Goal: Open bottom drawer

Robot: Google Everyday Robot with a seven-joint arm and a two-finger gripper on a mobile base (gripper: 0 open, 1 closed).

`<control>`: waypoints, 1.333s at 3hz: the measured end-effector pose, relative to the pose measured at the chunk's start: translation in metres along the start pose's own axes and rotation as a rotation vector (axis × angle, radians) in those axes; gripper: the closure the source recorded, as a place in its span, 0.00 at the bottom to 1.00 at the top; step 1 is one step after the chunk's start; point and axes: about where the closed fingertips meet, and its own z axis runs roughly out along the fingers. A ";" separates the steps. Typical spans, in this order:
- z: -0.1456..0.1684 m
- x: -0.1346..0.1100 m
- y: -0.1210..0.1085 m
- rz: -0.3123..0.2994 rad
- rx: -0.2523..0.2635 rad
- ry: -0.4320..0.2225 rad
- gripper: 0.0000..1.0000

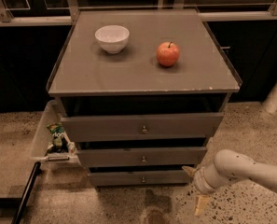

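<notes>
Low, tool (195,188) beside bottom drawer (142,178)

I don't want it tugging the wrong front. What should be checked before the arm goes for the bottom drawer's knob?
1. Target found: bottom drawer, lowest of three grey fronts. Ok.
2. Drawer shut, knob in plain view. Ok.
3. Gripper lined up with the knob: not ok. It hangs low, to the right of the drawer front.
4. Jaws open: ok, they stand spread apart.
5. Gripper free of the cabinet corner: cannot tell.
</notes>
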 end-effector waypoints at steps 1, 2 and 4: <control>0.040 0.021 -0.006 -0.030 0.002 -0.059 0.00; 0.075 0.050 -0.024 0.029 0.007 -0.108 0.00; 0.094 0.054 -0.021 0.042 0.010 -0.093 0.00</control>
